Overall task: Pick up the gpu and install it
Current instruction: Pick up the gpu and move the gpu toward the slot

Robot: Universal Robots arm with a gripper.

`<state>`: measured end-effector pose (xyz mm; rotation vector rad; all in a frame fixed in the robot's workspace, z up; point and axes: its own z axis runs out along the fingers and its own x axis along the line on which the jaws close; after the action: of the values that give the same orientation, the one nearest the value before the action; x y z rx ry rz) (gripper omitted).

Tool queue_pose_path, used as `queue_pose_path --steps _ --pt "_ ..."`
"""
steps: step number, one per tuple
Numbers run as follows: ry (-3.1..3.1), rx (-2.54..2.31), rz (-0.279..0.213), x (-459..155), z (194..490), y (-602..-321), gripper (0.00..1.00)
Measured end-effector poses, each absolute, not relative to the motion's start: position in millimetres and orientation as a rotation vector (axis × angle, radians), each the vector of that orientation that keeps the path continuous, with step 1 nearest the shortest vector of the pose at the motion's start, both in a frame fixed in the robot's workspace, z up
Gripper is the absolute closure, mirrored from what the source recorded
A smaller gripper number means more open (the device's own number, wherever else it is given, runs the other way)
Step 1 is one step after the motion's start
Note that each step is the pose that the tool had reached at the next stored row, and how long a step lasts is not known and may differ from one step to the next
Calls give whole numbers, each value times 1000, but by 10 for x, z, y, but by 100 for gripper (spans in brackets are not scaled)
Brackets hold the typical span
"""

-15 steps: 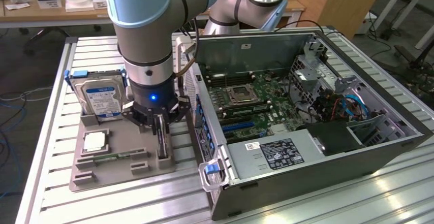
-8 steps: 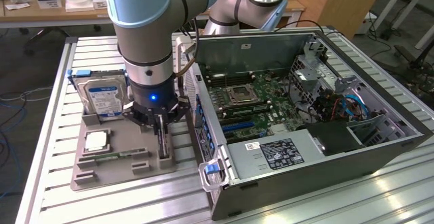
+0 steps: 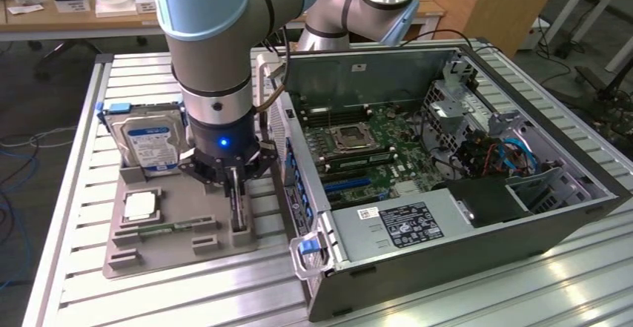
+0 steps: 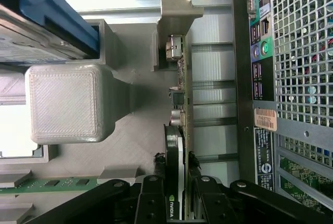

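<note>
The gpu (image 3: 239,210) stands on edge in a slot of the grey holder tray (image 3: 158,256), beside the open computer case (image 3: 445,156). My gripper (image 3: 234,186) has come straight down over it. In the wrist view the gpu (image 4: 179,104) runs away from me, thin green board edge up, with its silver bracket (image 4: 174,10) at the far end. The gripper (image 4: 176,161) straddles the near end of the card, and its black fingertips (image 4: 158,162) press against both faces. The card still sits in its slot.
A silver hard drive (image 3: 150,143) stands at the tray's back, with a white-topped square part (image 3: 141,206) and a memory stick (image 3: 168,228) in front. The case lies open with its motherboard (image 3: 366,149) showing. Its rear panel (image 4: 260,52) runs close beside the card.
</note>
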<state>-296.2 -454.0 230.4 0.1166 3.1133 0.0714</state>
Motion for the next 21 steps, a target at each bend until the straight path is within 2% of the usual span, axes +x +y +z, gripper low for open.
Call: queue_pose_path --steps 21 --pt "3117 28 73 -2961 2370 -4540 73"
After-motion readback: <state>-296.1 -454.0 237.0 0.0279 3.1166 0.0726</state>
